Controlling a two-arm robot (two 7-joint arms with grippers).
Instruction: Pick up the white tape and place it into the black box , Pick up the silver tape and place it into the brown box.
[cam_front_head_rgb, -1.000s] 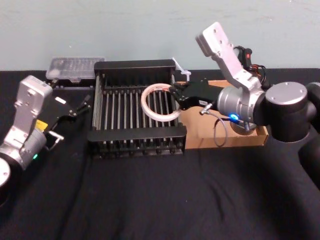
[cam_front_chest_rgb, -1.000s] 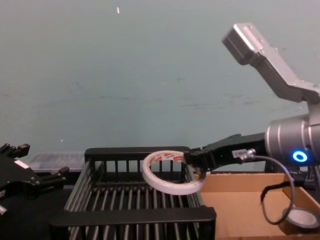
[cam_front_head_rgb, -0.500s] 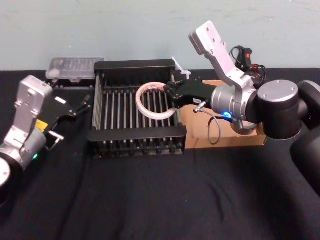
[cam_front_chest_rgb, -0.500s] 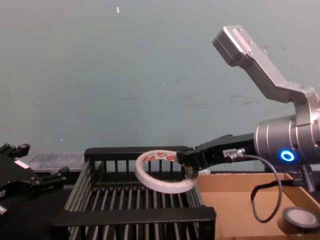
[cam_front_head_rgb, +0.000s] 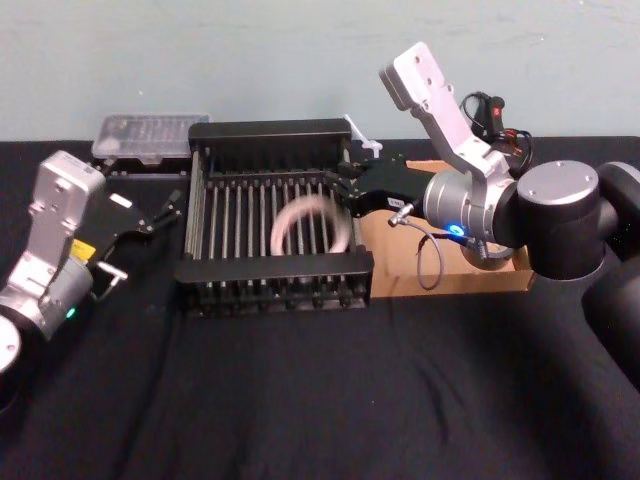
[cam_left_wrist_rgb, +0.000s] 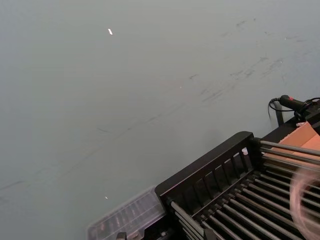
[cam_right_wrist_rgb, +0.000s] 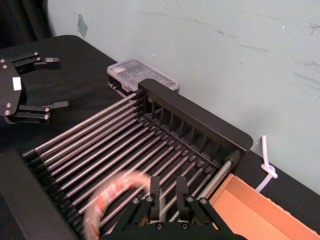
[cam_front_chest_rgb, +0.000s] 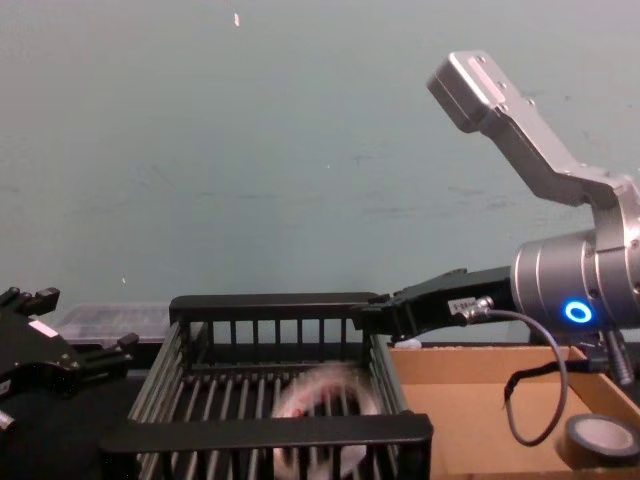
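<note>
I'm hovering the right gripper (cam_front_head_rgb: 346, 190), parted, above the black slatted crate (cam_front_head_rgb: 270, 130) containing a blurred white tape ring (cam_front_head_rgb: 300, 210); left gripper (cam_front_head_rgb: 165, 212) idling parted

Shows black on slatted plastic crate (cam_front_head_rgb: 270, 130), tan on cardboard tray (cam_front_head_rgb: 490, 280), white streaked red on thin tape ring (cam_right_wrist_rgb: 107, 189), dark silver-grey on small thick roll (cam_front_chest_rgb: 598, 437).

Right gripper (cam_front_head_rgb: 343, 192) extended forward and inward, fingers parted, left gripper (cam_front_head_rgb: 165, 212) parked low at left, fingers spread
</note>
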